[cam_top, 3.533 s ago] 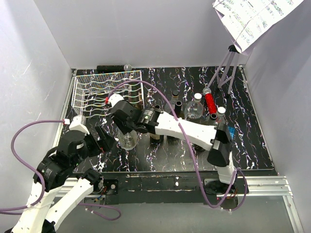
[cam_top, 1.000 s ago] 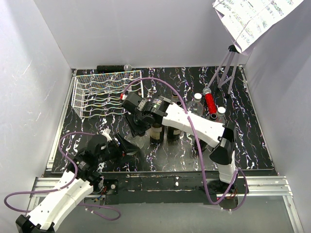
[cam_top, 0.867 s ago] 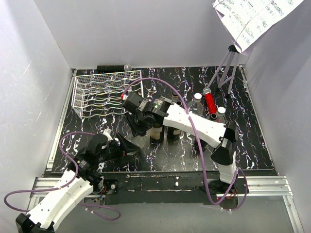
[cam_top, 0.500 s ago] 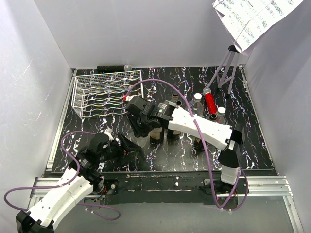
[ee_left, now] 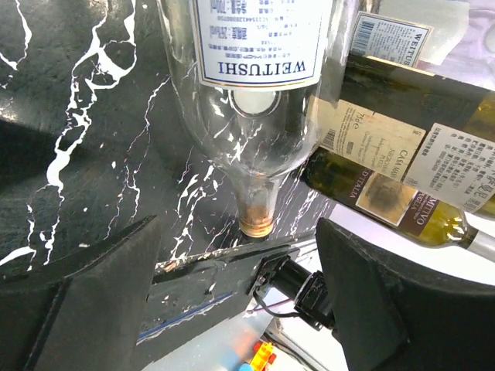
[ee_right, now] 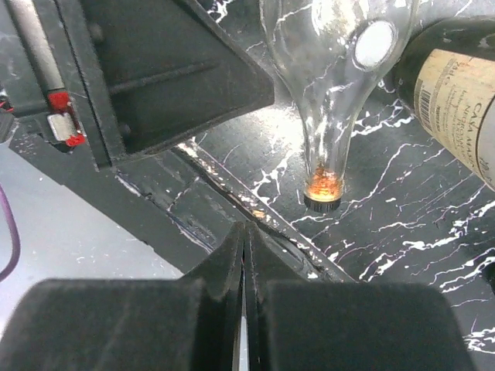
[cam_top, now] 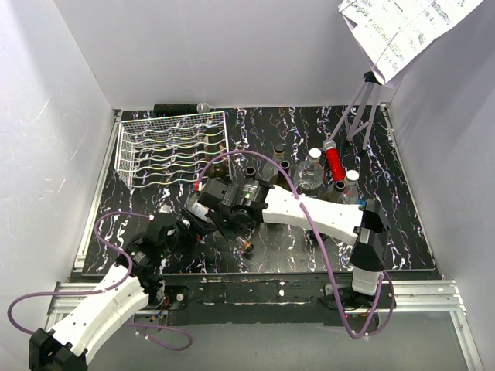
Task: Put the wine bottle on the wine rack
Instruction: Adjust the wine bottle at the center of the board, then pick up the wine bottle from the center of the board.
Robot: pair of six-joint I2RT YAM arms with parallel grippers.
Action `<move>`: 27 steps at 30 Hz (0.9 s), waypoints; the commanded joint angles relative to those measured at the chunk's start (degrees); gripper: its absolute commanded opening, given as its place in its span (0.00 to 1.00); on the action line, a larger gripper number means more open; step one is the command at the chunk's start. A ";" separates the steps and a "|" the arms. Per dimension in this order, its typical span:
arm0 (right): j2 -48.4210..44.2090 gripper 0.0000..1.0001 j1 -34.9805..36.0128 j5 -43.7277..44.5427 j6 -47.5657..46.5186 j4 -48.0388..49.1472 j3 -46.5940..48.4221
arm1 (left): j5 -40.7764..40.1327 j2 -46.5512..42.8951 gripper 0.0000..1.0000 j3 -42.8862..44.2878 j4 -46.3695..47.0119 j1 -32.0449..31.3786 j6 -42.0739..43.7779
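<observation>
The wine bottle (ee_left: 255, 116) is clear glass with a white label. It lies on the black marbled table with its neck (cam_top: 247, 247) pointing at the near edge; nothing grips it. My left gripper (ee_left: 238, 226) is open, and the bottle's mouth shows between its fingertips without touching them. My right gripper (ee_right: 244, 255) is shut on nothing and hovers over the table's front edge, just short of the bottle neck (ee_right: 325, 182). In the top view the right wrist hides most of the bottle. The white wire wine rack (cam_top: 170, 147) at the back left holds a dark bottle at its right end.
Dark bottles (cam_top: 250, 171) stand mid-table, just right of the clear bottle, and show again in the left wrist view (ee_left: 402, 154). A round flask (cam_top: 311, 174), a red bottle (cam_top: 334, 162) and a tripod (cam_top: 360, 108) are at the back right. White walls enclose the table.
The right gripper has shut empty and swung toward the near right. The clear bottle, upright before, now lies with its neck toward the front edge. The left gripper has closed a little.
</observation>
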 commanded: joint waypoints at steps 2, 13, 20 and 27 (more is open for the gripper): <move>-0.56 0.01 -0.20 1.68 -0.54 0.63 -1.07 | -3.11 2.96 0.81 0.73 1.51 0.15 1.36; -6.80 0.20 -0.03 4.60 -5.72 7.56 -13.01 | -14.61 -1.69 0.86 9.87 -16.75 0.15 4.27; -5.93 0.62 0.94 1.62 -8.27 14.67 -18.81 | -22.96 -5.48 0.89 21.36 -29.58 0.15 9.27; -1.36 0.71 0.94 1.43 -10.29 20.31 -18.47 | -23.77 -5.83 0.94 27.72 -32.59 0.15 11.91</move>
